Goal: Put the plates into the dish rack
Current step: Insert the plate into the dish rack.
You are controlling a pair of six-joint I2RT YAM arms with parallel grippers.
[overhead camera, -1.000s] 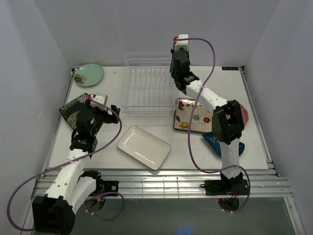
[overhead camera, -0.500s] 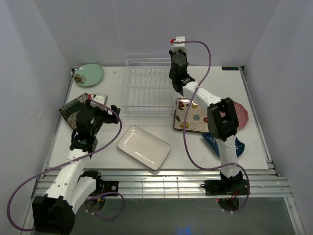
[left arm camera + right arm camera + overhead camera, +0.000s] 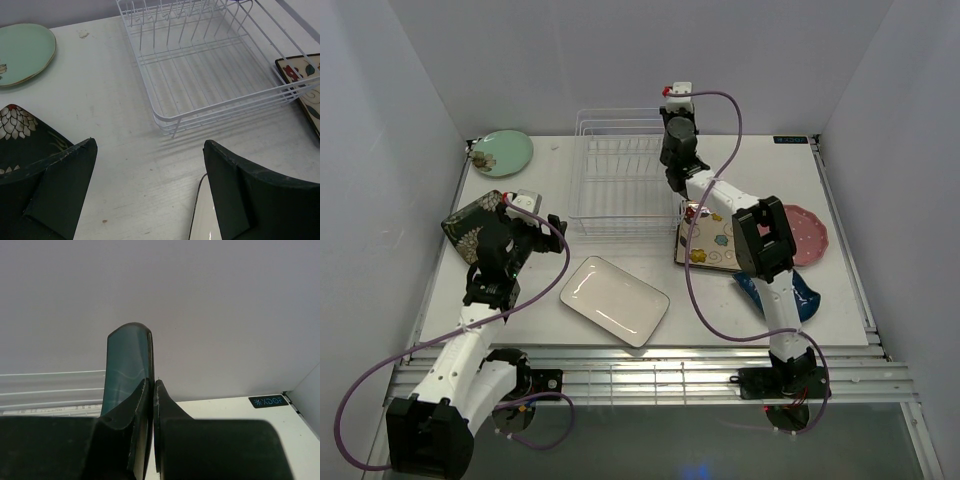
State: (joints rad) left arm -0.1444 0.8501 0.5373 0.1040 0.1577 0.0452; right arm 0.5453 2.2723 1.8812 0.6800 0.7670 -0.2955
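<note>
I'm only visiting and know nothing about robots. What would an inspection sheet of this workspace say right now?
Surface: white table, faint marks.
Job's things: dish rack empty; pale green plate, dark floral plate, white rectangular plate, patterned square plate, pink plate and dark blue plate lie on the table; teal plate held upright.
Clutter: nothing seen.
Grippers: left gripper open, empty; right gripper shut on the teal plate.
Cables: purple cables loop along both arms.
Surroundings: plain grey walls on three sides.
</note>
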